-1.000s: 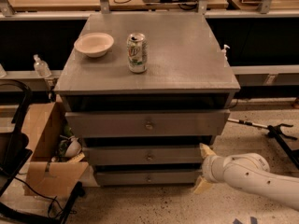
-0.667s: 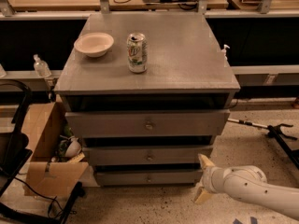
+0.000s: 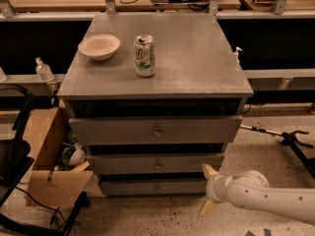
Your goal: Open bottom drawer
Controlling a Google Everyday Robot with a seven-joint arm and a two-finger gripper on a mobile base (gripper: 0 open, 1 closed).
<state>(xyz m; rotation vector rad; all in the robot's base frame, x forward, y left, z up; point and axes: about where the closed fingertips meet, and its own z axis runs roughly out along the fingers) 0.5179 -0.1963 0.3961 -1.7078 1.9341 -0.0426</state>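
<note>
Your end effector (image 3: 208, 191): spread wide, holding nothing, at right end of bottom drawer (image 3: 142, 187).
Floor, left: cardboard box (image 3: 47, 176) beside cabinet (image 3: 197, 58).
Cabinet top: bowl (image 3: 99, 46), can (image 3: 144, 55).

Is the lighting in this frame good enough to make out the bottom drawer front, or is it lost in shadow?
Camera view: light comes from above, so the cabinet top is the brightest surface. Camera view: dark shadow bands fill the gaps above each drawer front. Camera view: the bottom drawer is dim, but its front and knob are visible. Camera view: the pale gripper, open by that drawer's right end, stands out clearly.
</note>
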